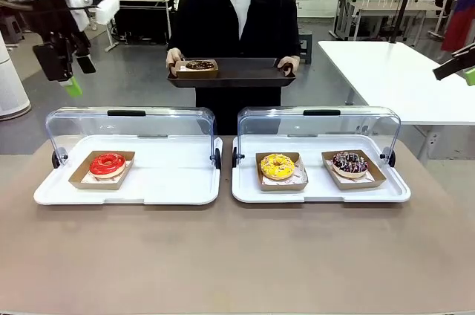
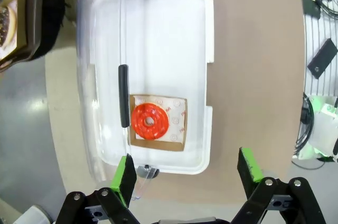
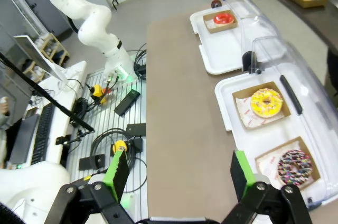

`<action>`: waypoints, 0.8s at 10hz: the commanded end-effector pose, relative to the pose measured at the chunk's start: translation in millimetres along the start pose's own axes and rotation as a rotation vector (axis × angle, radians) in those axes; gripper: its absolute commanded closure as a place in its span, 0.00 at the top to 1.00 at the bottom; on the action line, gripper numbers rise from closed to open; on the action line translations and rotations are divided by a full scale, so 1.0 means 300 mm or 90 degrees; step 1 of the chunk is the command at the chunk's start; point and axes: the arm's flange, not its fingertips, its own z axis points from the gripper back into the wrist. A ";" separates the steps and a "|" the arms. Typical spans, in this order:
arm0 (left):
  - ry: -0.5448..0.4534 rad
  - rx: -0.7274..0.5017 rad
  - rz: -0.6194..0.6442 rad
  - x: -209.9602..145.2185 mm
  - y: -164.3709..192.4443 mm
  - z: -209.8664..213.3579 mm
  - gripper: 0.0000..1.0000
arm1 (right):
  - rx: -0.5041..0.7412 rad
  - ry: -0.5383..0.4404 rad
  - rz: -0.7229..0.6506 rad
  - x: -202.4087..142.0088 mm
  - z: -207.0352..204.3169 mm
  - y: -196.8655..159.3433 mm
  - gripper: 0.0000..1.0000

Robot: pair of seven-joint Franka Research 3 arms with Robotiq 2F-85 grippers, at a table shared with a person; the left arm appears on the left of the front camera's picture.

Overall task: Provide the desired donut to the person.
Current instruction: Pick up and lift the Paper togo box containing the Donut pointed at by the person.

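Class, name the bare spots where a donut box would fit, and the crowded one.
Free: left white tray right of the red donut; table in front of both trays; the person's dark tray right of its boxed donut. Crowded: right white tray, holding yellow donut and sprinkled donut.

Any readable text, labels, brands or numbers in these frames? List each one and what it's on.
Nothing legible.
On the paper liner under the red donut: faint printed marks, too blurred to read.
Same on the liner under the yellow donut: unreadable.
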 end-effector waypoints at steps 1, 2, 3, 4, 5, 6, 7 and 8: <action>-0.148 0.010 -0.011 -0.175 0.034 0.023 1.00 | 0.004 -0.007 0.008 0.002 -0.001 -0.001 1.00; -0.211 0.015 0.005 -0.251 0.037 0.026 1.00 | 0.004 -0.007 0.008 0.002 -0.001 -0.001 1.00; -0.250 0.016 0.025 -0.332 0.049 0.025 1.00 | 0.004 -0.007 0.008 0.002 -0.001 -0.001 1.00; -0.281 0.014 0.052 -0.427 0.048 0.005 1.00 | 0.004 -0.007 0.008 0.002 -0.001 -0.001 1.00; -0.312 0.012 0.082 -0.501 0.047 -0.008 1.00 | 0.004 -0.007 0.008 0.002 -0.001 -0.001 1.00; -0.349 0.025 0.095 -0.567 0.041 -0.018 1.00 | 0.004 -0.007 0.008 0.002 -0.001 -0.001 1.00; -0.364 0.033 0.102 -0.612 0.020 -0.034 1.00 | 0.004 -0.007 0.008 0.002 -0.001 -0.001 1.00; -0.385 0.035 0.103 -0.667 -0.005 -0.056 1.00 | 0.004 -0.007 0.008 0.002 -0.001 -0.001 1.00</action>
